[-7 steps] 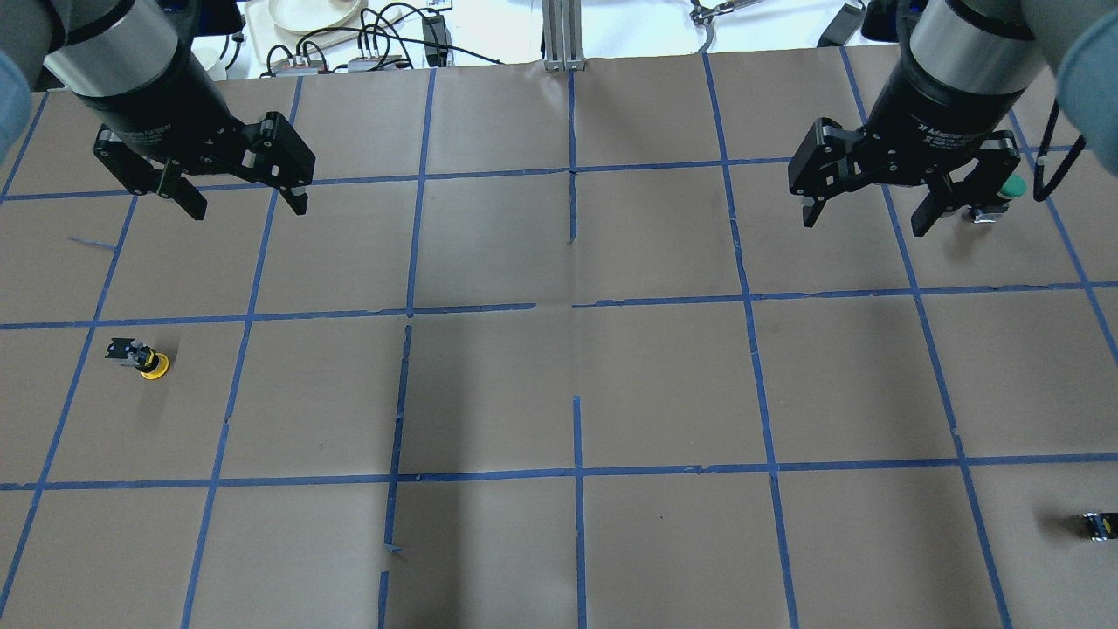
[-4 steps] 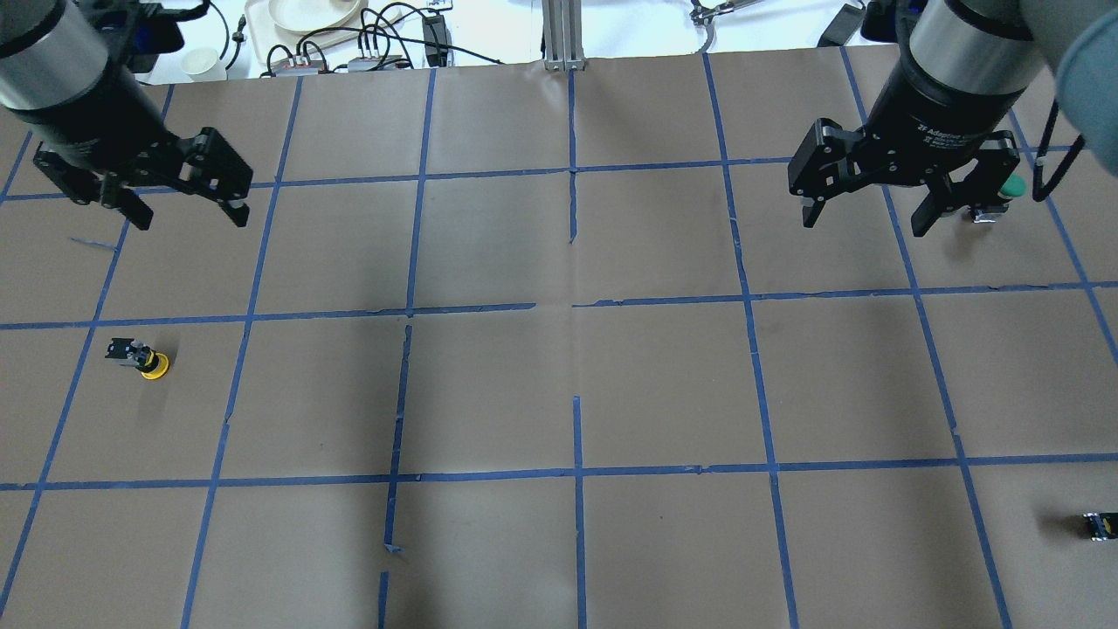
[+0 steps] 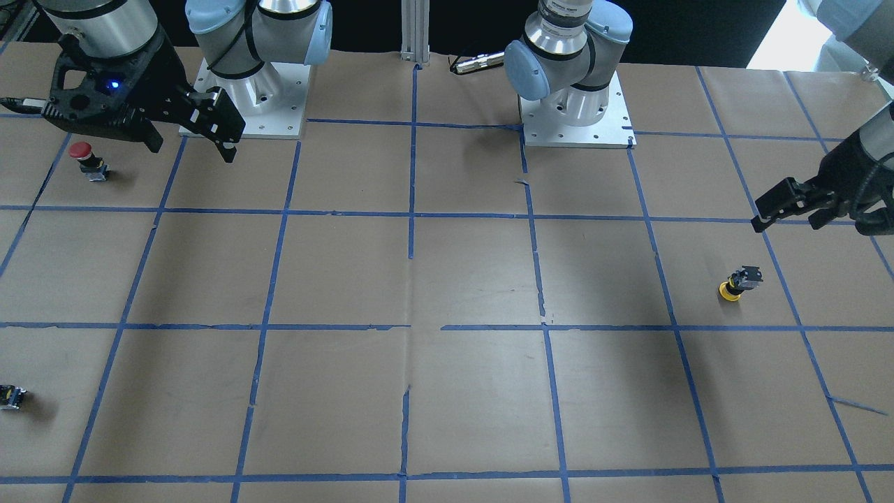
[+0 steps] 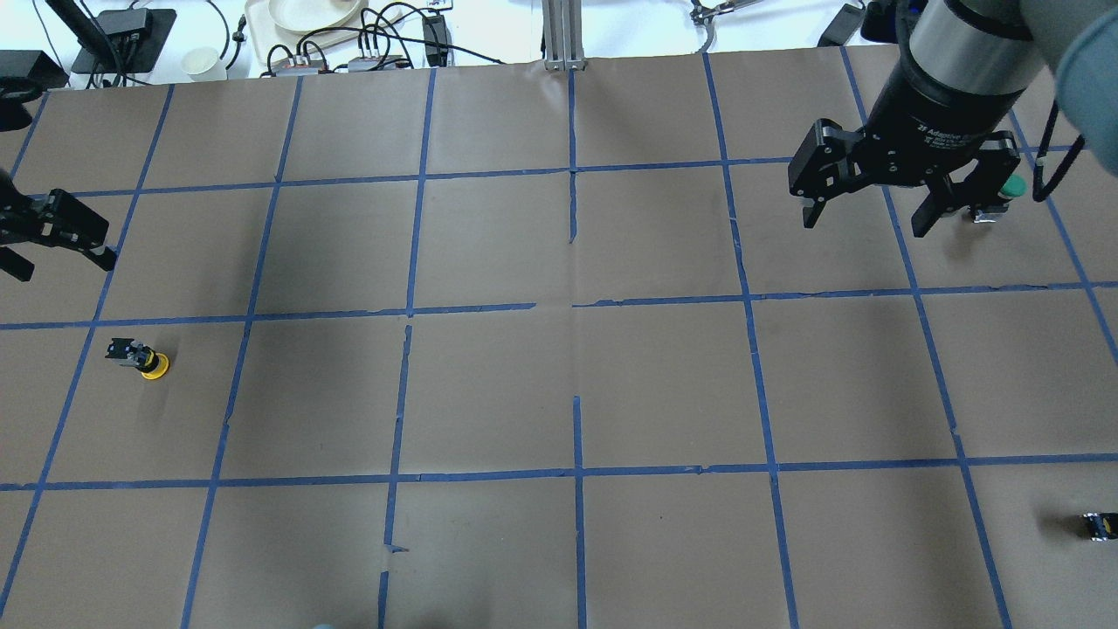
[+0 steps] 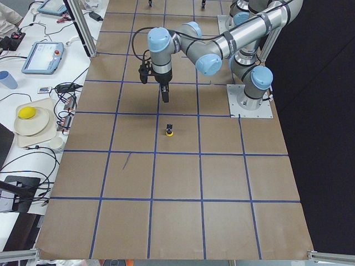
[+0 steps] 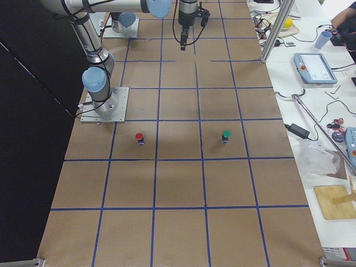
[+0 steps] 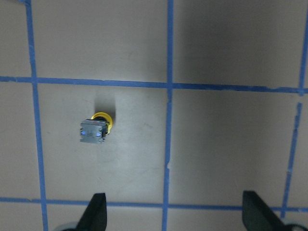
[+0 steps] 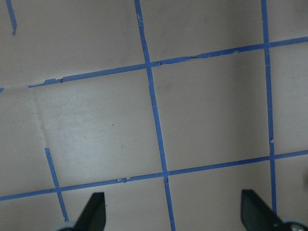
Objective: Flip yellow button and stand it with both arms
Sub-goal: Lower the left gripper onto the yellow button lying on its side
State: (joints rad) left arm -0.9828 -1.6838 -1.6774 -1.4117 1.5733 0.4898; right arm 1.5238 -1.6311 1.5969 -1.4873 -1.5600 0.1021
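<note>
The yellow button (image 4: pixel 141 359) rests on its yellow cap with the black-and-grey body up, at the table's left side. It also shows in the front view (image 3: pixel 739 283), the exterior left view (image 5: pixel 170 131) and the left wrist view (image 7: pixel 94 130). My left gripper (image 4: pixel 61 260) is open and empty, hovering above the table just beyond the button, at the overhead view's left edge. It also shows in the front view (image 3: pixel 788 222) and the left wrist view (image 7: pixel 175 212). My right gripper (image 4: pixel 865 223) is open and empty, far off at the back right, also in the front view (image 3: pixel 188 148).
A green-capped button (image 4: pixel 1011 186) stands beside the right gripper. A red-capped button (image 3: pixel 82 150) stands near the right arm's base. Only its body shows at the overhead view's near right edge. Cables and dishes lie beyond the table's far edge.
My left gripper has moved left and down, toward the yellow button, and stays open. The right arm and the button have not moved.
</note>
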